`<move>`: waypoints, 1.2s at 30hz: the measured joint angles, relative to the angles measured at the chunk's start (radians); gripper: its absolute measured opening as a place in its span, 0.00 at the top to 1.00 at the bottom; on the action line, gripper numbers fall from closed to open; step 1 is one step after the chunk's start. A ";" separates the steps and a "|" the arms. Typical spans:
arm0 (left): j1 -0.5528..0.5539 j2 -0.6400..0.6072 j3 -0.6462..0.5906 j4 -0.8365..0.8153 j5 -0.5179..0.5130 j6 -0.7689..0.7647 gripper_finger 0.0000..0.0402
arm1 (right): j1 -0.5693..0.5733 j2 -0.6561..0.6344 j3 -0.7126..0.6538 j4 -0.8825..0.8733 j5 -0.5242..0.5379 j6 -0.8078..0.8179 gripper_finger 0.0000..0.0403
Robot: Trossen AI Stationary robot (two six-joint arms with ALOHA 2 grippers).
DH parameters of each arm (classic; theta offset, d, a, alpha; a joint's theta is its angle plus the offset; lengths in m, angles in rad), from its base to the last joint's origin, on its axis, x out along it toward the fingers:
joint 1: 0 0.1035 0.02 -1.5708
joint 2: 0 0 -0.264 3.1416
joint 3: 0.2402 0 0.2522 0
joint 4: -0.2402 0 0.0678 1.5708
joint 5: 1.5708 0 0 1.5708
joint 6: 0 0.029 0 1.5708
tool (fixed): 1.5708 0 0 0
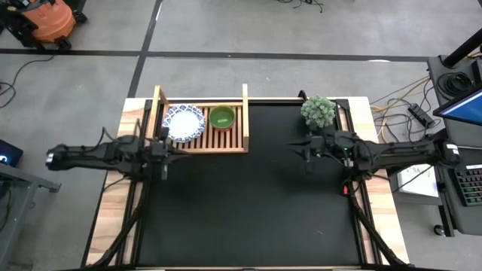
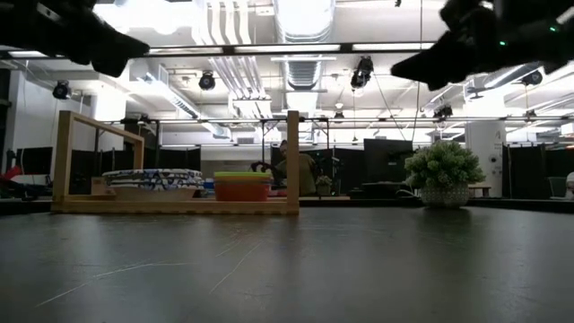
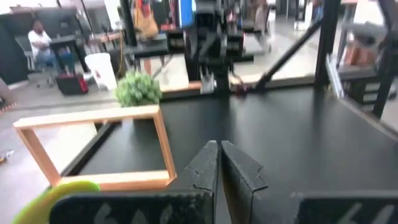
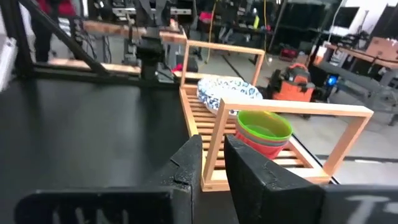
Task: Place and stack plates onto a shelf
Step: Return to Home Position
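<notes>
A stack of blue-rimmed white plates (image 1: 184, 123) lies on the left part of the light wooden slatted rack (image 1: 218, 143) at the table's far left. It also shows in the low view (image 2: 152, 178) and the right wrist view (image 4: 227, 90). My left gripper (image 1: 179, 150) is shut and empty, raised just in front of the rack's near rail; its fingers show closed in the left wrist view (image 3: 219, 149). My right gripper (image 1: 294, 145) hovers over the table's right half, pointing toward the rack, its fingers (image 4: 213, 146) empty with only a narrow gap between them.
A stack of bowls with a green one on top (image 1: 222, 117) sits on the rack beside the plates. A small potted plant (image 1: 318, 111) stands at the far right. The black tabletop (image 1: 248, 203) lies bare between and in front of the arms.
</notes>
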 joint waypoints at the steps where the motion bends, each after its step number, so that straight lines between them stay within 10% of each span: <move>1: 0.013 -0.017 -0.002 0.004 0.016 -0.002 1.00 | -0.007 -0.032 -0.019 0.000 -0.010 0.004 0.86; 11: 0.023 -0.090 -0.031 0.026 0.017 -0.030 1.00 | -0.063 -0.289 -0.182 -0.006 -0.111 0.008 0.90; 22: 0.023 -0.093 -0.317 0.477 0.014 -0.100 1.00 | -0.074 -0.505 -0.271 -0.070 -0.251 0.042 0.91; 36: 0.024 -0.082 -0.311 0.437 -0.064 -0.186 1.00 | -0.073 -0.634 -0.282 -0.247 -0.497 0.096 0.91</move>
